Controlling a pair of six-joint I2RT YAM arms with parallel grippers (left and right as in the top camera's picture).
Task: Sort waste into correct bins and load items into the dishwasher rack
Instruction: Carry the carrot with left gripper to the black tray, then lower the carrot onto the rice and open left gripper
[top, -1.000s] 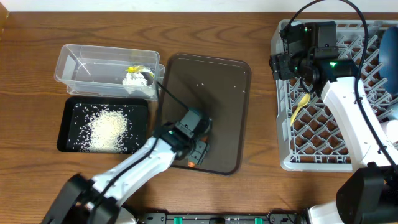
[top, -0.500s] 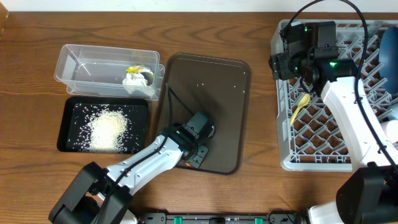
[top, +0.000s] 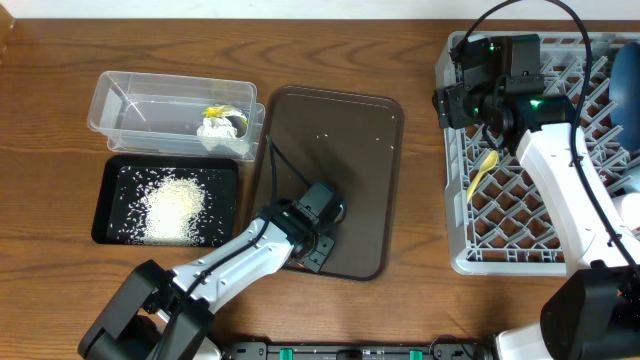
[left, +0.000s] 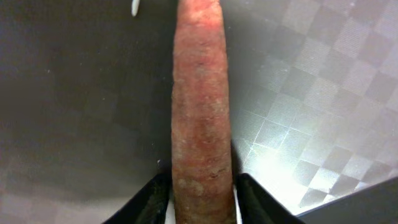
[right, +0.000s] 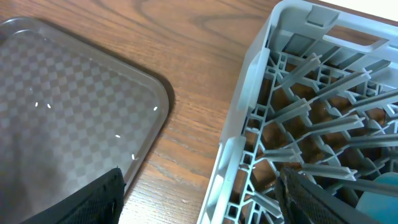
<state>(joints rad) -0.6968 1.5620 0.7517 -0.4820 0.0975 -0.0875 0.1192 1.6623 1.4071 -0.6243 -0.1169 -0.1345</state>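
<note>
Overhead view: the left gripper (top: 318, 242) sits low over the near end of the brown serving tray (top: 352, 150). The carrot piece is hidden under it here. The right gripper (top: 462, 98) hangs at the far left corner of the rack (top: 520, 215). The pale yellow spoon (top: 482, 170) lies in the rack just beside the near side of that gripper. Left of the serving tray, the clear tub (top: 120, 105) holds the wrappers (top: 220, 127) and the black tray (top: 110, 215) holds the rice (top: 172, 207).

Left wrist view: the carrot piece (left: 200, 106) runs lengthwise from between the fingers (left: 148, 200). Both fingers press its near end, so the grasp is closed on it. The rest of the piece lies against the tray surface (left: 311, 81).

Right wrist view: the fingers (right: 93, 199) stand wide apart and hold nothing. The rack wall (right: 249, 118) and bare table (right: 193, 106) show between them.
</note>
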